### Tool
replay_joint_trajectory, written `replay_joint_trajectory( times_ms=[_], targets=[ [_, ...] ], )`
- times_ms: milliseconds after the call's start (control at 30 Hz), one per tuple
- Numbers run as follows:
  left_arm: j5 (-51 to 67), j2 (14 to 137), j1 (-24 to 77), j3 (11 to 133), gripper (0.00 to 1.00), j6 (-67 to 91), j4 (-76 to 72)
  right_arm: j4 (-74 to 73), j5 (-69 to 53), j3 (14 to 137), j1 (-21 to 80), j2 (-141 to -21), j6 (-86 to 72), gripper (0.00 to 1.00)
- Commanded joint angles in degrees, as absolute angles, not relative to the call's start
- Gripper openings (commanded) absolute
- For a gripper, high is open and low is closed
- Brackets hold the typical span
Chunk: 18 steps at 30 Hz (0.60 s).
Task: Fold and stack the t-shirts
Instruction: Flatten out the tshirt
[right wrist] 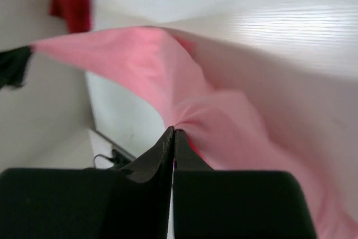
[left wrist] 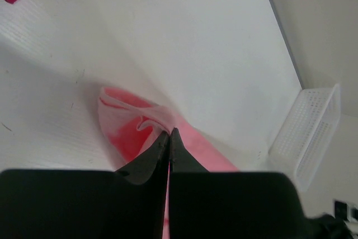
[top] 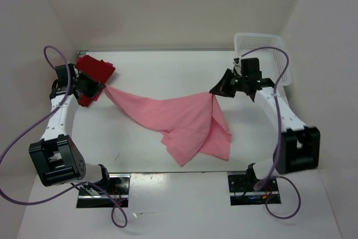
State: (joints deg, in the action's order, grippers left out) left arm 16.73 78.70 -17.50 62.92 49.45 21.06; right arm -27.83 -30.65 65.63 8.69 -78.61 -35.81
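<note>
Nearest my two bases, the low end of the pink shirt droops to the table in loose folds; can't tell how much of it actually rests there. From that low pt the cloth climbs to both sides & sags in a band betw. my pincers. My left pincer is clamped on the shirt's left end: fingertips pressed together, pink cloth bunched right at the tips. My right pincer is closed the same way on the right end, fingertips pinched w/ cloth fanning out from them. Farther back on the left, a red cloth pile lies at the far left corner, just behind & partly under my left pincer; can't tell if it's one shirt or two. At the far right corner sits a white mesh basket, behind my right arm, apart from the pink shirt
</note>
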Motion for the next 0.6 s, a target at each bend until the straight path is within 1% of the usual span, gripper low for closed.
replay_joint_trajectory(
  times_ms=[0, 33, 67, 133, 167, 233, 267, 300, 367, 400, 433, 467, 500, 533, 567],
  targets=[
    [16.9, 75.9, -17.8, 61.2, 0.00, 48.3, 20.4, -15.7, -30.4, 65.9, 6.2, -86.9, -32.4, 0.00],
    [16.9, 75.9, -17.8, 61.2, 0.00, 48.3, 20.4, -15.7, -30.4, 68.0, 5.5, -93.5, -31.2, 0.00],
    [16.9, 75.3, -17.8, 60.6, 0.00, 48.3, 20.4, -15.7, -29.7, 73.9, 5.5, -96.8, -31.2, 0.00],
    [16.9, 75.3, -17.8, 60.6, 0.00, 48.3, 20.4, -17.9, -27.2, 81.6, 6.1, -103.0, -30.7, 0.00],
    [16.9, 75.3, -17.8, 60.6, 0.00, 48.3, 20.4, -21.6, -27.2, 89.8, 6.8, -107.4, -30.1, 0.00],
    [16.9, 75.3, -17.8, 60.6, 0.00, 48.3, 21.0, -22.9, -25.3, 96.0, 7.9, -108.5, -30.1, 0.18],
    [16.3, 74.7, -17.8, 60.6, 0.00, 48.3, 21.0, -22.9, -24.4, 96.1, 9.4, -106.9, -30.1, 0.39],
    [16.3, 74.7, -17.8, 59.8, 0.00, 48.3, 21.0, -23.8, -21.9, 96.1, 10.3, -105.6, -30.1, 0.47],
    [16.3, 74.0, -17.8, 58.8, 0.00, 48.3, 21.0, -25.2, -19.8, 91.8, 11.9, -101.9, -28.7, 0.54],
    [16.3, 73.5, -17.8, 57.7, 0.00, 48.3, 21.0, -24.6, -19.2, 88.2, 13.0, -96.4, -29.3, 0.54],
    [15.7, 73.5, -17.1, 57.0, 0.00, 47.8, 21.0, -23.4, -19.2, 78.7, 13.0, -92.9, -30.2, 0.55],
    [15.6, 72.8, -16.6, 56.3, 0.00, 47.8, 21.0, -21.2, -18.6, 73.7, 14.0, -89.5, -32.2, 0.55],
    [15.1, 72.8, -16.6, 55.0, 0.00, 47.8, 21.0, -21.2, -17.5, 69.0, 15.0, -82.8, -33.6, 0.55],
    [15.1, 72.8, -16.1, 55.0, 0.00, 47.2, 21.0, -20.6, -16.8, 60.5, 15.0, -79.7, -34.9, 0.50],
    [15.1, 72.8, -16.1, 54.4, 0.00, 47.2, 21.7, -20.6, -17.7, 56.5, 15.8, -77.0, -37.2, 0.44]
  ],
)
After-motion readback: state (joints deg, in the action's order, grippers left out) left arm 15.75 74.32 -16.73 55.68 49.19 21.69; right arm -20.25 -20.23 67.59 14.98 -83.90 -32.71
